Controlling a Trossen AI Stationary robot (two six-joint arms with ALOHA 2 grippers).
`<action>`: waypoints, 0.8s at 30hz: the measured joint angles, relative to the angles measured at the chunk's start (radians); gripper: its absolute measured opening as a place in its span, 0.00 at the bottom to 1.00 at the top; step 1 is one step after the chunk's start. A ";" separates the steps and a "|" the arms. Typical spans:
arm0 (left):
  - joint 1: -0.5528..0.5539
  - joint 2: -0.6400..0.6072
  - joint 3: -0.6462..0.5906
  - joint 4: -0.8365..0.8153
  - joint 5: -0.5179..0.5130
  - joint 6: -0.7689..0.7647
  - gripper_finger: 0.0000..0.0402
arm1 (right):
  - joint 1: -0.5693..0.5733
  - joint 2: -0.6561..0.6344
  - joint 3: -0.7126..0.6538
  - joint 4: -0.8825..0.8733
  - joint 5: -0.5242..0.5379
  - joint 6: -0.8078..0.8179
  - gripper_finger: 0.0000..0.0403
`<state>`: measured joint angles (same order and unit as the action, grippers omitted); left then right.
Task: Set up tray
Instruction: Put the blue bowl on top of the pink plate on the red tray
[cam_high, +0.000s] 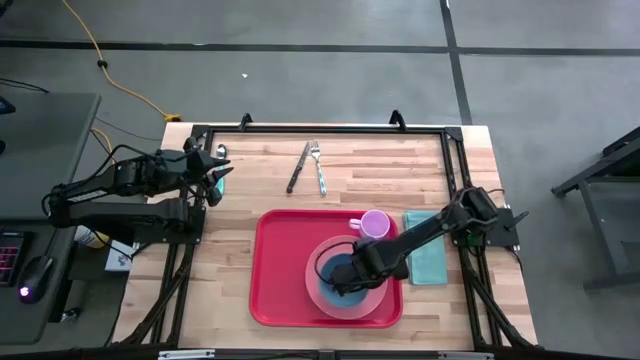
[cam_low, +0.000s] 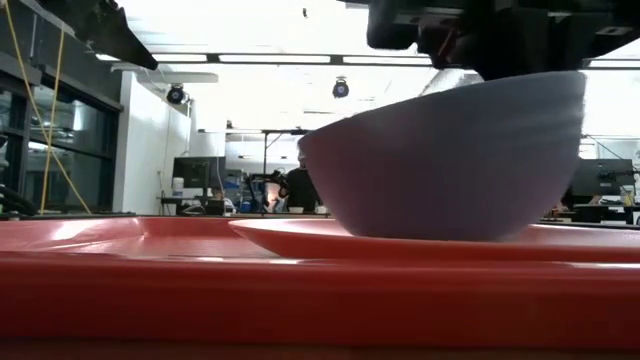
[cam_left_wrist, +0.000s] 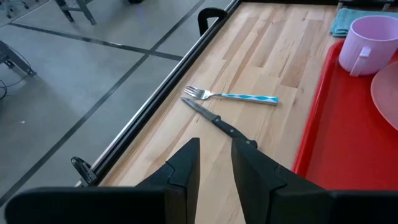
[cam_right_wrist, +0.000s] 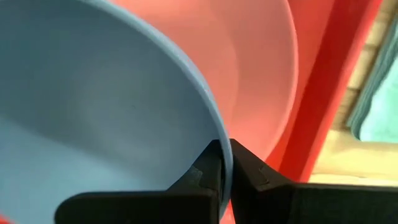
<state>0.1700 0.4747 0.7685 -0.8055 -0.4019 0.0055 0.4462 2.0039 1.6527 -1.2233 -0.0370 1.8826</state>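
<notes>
Right gripper (cam_right_wrist: 225, 163) clamped on the rim of the blue bowl (cam_high: 340, 271) — bowl sits on the pink plate (cam_high: 375, 299), plate in the red tray (cam_high: 275, 275) at the table's near edge. Mug (cam_high: 373, 224) in tray's far-right corner. Left gripper (cam_left_wrist: 214, 163) slightly parted, empty, over the table's far-left corner.

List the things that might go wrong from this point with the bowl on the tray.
1. The right end effector pinches the blue bowl by its rim only. Letting go unevenly may tip the bowl or slide it off centre on the pink plate.
2. Pulling away toward the pink mug, which stands close by on the red tray, the right arm may knock it over.
3. The knife and fork lie nearly touching, so the idle left end effector may disturb both.
</notes>
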 joint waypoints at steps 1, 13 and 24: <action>0.000 0.000 0.000 0.000 0.000 0.000 0.31 | 0.002 0.005 0.000 0.000 -0.009 0.004 0.00; 0.000 0.000 0.000 0.000 -0.001 0.001 0.31 | 0.010 0.014 0.000 -0.058 -0.049 0.005 0.00; 0.000 0.000 0.000 0.000 0.000 0.001 0.31 | 0.011 0.014 0.000 -0.080 -0.048 -0.007 0.18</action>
<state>0.1699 0.4744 0.7685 -0.8055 -0.4023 0.0063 0.4572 2.0174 1.6527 -1.3037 -0.0847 1.8755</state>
